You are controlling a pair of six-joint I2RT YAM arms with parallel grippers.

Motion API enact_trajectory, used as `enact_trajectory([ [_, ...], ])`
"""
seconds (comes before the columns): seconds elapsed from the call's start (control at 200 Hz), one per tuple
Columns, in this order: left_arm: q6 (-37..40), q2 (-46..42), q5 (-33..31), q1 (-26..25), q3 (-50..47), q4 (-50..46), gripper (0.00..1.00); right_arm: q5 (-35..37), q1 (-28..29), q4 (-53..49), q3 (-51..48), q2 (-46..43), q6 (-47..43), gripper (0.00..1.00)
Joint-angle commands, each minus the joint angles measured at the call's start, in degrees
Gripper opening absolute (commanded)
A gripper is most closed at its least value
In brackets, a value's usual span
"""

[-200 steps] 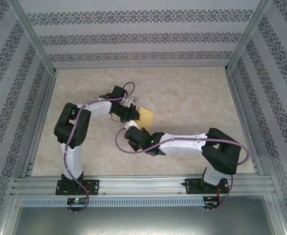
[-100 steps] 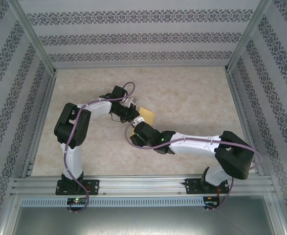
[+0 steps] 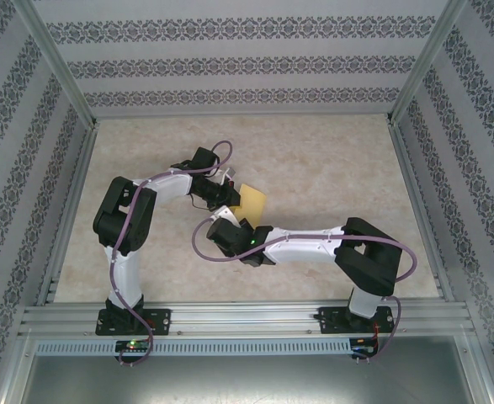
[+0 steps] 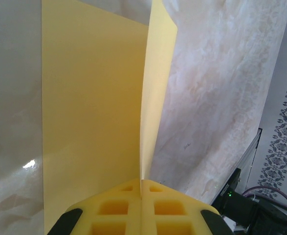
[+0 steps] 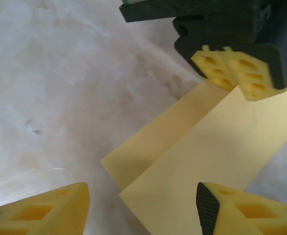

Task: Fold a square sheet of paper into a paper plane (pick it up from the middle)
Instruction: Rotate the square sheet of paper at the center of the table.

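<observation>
Right end effector (image 5: 143, 200) has sprung open and pulled back just short of the square sheet of paper (image 4: 89, 98) — left end effector (image 4: 141, 183) stays clenched on the sheet's crease, half-folded over the table (image 3: 331, 160) — so that fold still stands open, not yet pressed flat.

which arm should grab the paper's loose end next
Likely right: the right pincer is open at the loose end of the square sheet of paper, while the left pincer is shut on its other end.

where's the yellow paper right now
In the top view the square sheet of paper is near the middle of the table, pinched in the shut left pincer, with the open right pincer close by.
</observation>
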Motion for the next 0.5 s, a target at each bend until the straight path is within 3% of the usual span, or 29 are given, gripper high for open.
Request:
enact_trajectory([
  [0.0,0.4,-1.1,0.5,-0.1,1.1,-0.7,0.0,2.6,0.3,-1.1,0.4,-0.7,0.4,0.48],
  [0.345,0.6,-1.3,0.0,-0.1,1.5,-1.4,0.0,1.4,0.1,-0.9,-0.1,-1.9,0.2,0.0],
  [0.495,0.7,-2.0,-1.0,0.0,1.6,-1.9,0.05,-0.8,-0.9,0.1,-1.2,-3.6,0.2,0.0],
])
